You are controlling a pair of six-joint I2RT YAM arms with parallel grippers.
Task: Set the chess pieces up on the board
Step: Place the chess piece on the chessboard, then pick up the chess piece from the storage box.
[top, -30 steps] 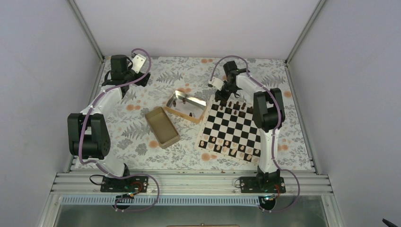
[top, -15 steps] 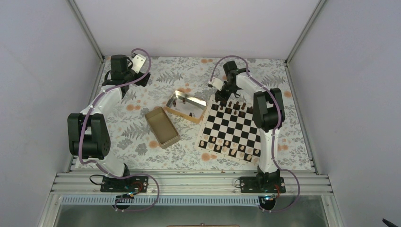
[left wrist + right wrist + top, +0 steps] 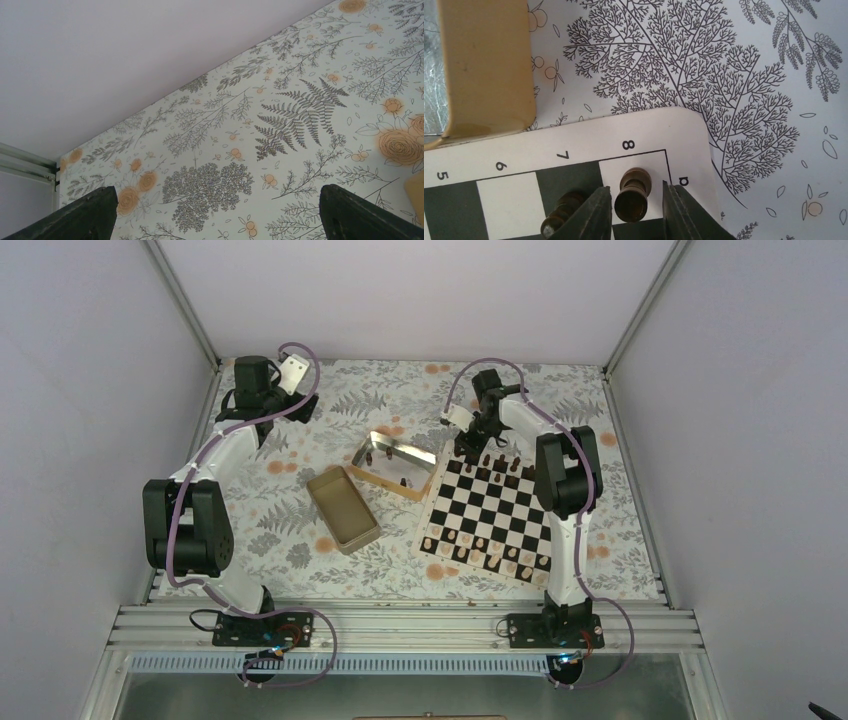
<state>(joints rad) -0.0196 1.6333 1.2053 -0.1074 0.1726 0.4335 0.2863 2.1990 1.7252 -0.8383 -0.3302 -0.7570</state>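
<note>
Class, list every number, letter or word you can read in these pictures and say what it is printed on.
"5": board border
"6": same border
"7": same border
"8": same border
Corner letter, perhaps "a": unsure
Elsewhere: none readable

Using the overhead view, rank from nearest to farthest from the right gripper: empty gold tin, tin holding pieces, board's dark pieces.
From the right gripper:
1. dark pieces, directly beneath, on the far rows of the board.
2. tin holding pieces, to its left.
3. empty gold tin, farthest left.
</note>
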